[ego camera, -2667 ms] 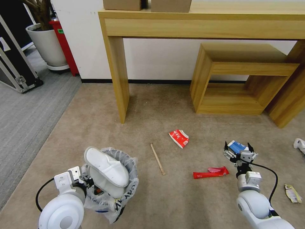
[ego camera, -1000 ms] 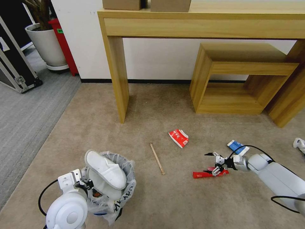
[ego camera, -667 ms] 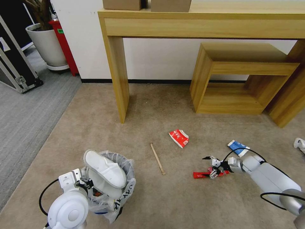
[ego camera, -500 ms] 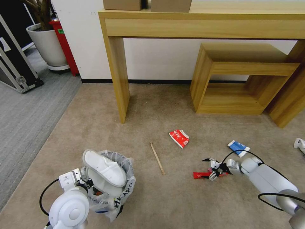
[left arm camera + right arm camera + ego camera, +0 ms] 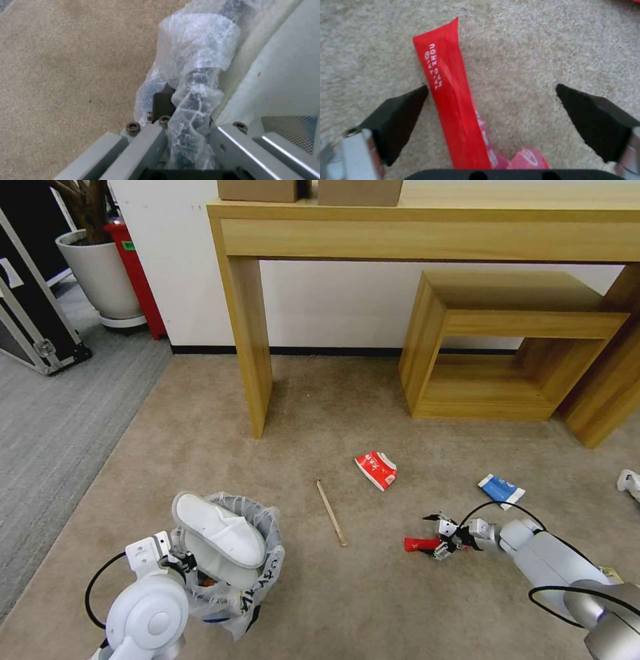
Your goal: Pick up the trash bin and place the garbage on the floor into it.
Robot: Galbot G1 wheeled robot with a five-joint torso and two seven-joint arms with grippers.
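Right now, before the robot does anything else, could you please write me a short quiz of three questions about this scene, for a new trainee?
1. True or false: the right gripper is open, with the flat red plastic wrapper between its fingers.
2. What does the left gripper hold? A) the thin wooden stick B) the rim of the small round black bin with a white plastic bag liner C) the blue-white packet
3. Fill in: the white fabric slipper lies across the top of the ____.

Key: 1 true; 2 B; 3 bin.
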